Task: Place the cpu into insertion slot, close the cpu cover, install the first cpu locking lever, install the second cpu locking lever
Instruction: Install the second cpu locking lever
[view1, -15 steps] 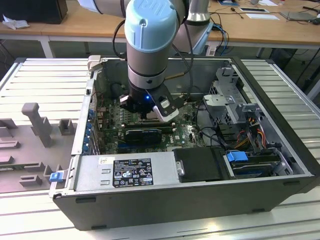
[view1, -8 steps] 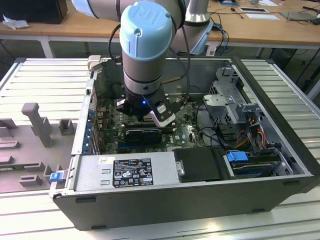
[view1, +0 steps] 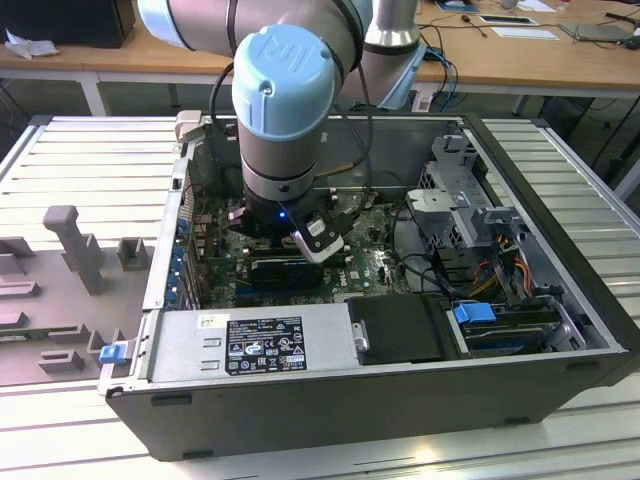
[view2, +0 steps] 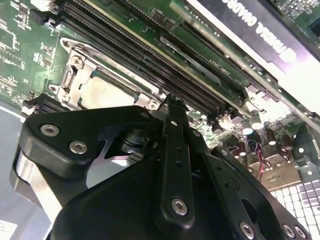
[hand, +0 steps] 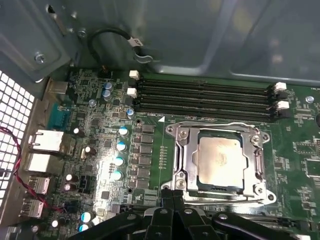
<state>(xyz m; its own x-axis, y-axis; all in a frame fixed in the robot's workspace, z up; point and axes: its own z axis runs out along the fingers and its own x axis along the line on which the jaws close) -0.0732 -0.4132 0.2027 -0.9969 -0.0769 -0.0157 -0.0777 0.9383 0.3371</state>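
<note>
Your gripper (hand: 173, 197) is working at the socket edge inside the case (view1: 330, 415), with the arm (view1: 285, 100) reaching down over the board. Its fingers are sitting pressed together with nothing between them, tips just beside the cover (hand: 182, 155).

Findings on the task's thing: the cpu (hand: 222, 160) is already lying in the slot (hand: 212, 187), and the cover is lying down over it, framing the pale metal top through its window. In the second wrist view the cpu (view2: 100, 92) is showing just beyond the fingertip.

Step in hand, in my judgement: the lever stage, not placement or cover closing. One wire lever (hand: 215, 125) is lying along the cover's far edge, next to the memory slots (hand: 205, 97); another (hand: 230, 200) is running along the near edge, where your gripper is standing. Whether either is hooked under its catch I cannot tell.

What the work is calling for (again a judgement): a controlled press on the near lever, down and slightly sideways, without the tips sliding onto the cover or the board components.

Orientation: the cpu is lying flat, metal top facing away from the board. Being square, it is offering no true long axis; its edges are running parallel to the memory slots, as are both levers.
</note>
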